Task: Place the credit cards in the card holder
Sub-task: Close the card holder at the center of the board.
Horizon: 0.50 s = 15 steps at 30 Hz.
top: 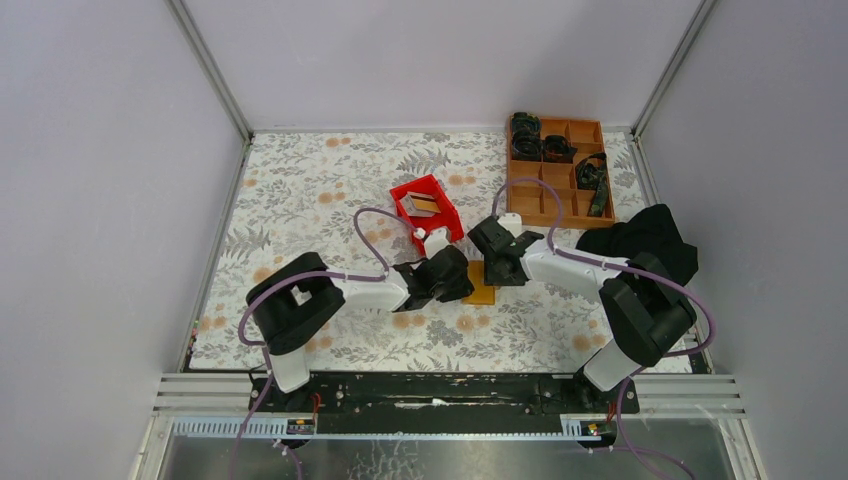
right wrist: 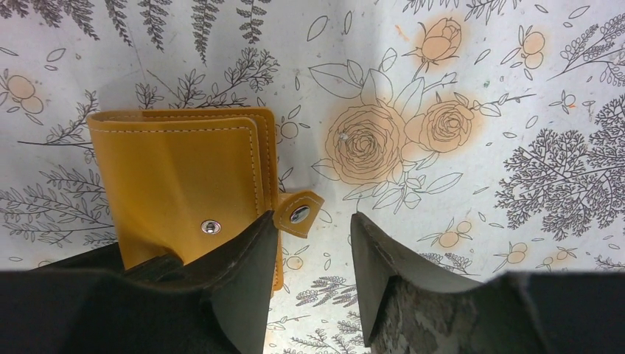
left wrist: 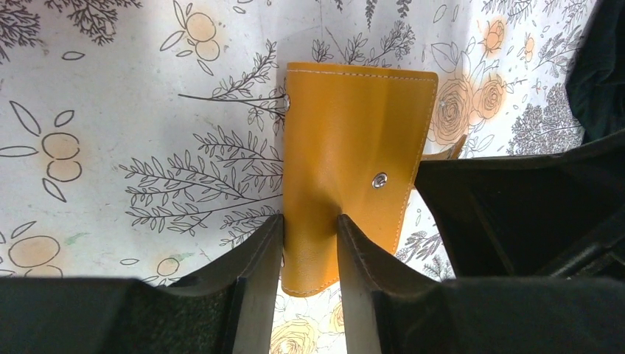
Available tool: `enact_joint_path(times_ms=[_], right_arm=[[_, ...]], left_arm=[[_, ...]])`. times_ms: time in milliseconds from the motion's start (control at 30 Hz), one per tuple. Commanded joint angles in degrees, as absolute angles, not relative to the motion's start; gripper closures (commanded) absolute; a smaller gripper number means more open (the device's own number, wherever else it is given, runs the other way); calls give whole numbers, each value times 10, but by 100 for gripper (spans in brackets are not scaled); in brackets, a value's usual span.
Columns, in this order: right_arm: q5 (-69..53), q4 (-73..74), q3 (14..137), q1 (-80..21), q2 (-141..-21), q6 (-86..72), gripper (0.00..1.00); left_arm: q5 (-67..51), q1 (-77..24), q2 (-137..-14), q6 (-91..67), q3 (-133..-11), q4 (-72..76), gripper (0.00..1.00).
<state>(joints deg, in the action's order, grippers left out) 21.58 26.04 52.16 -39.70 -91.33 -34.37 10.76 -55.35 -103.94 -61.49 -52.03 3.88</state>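
- The card holder lies flat on the counter, in its near half.
- The left pincer sits at the card holder's left, a finger on either side of one edge.
- The right pincer hangs over the card holder's right edge, jaws apart.
- A bin stands just behind the card holder, to its left.
- A tray lies behind the card holder, to its right.
- A cloth lies well to the card holder's right.
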Motion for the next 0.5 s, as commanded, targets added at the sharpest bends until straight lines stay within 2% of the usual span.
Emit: enact_joint_path(times_ms=[0,167,467], right_arm=[[223,268,548,-399,-900,-355,52],[228,273,544,-399,-894,-354,55],[243,277,534,-397,-880,-346,67]], left_arm=[[127,-560,-1112,-631,-473,-117,62],[126,-560,-1115,-642,-466,-119,62],[127,-560,-1116,-651,-464,-126,62]])
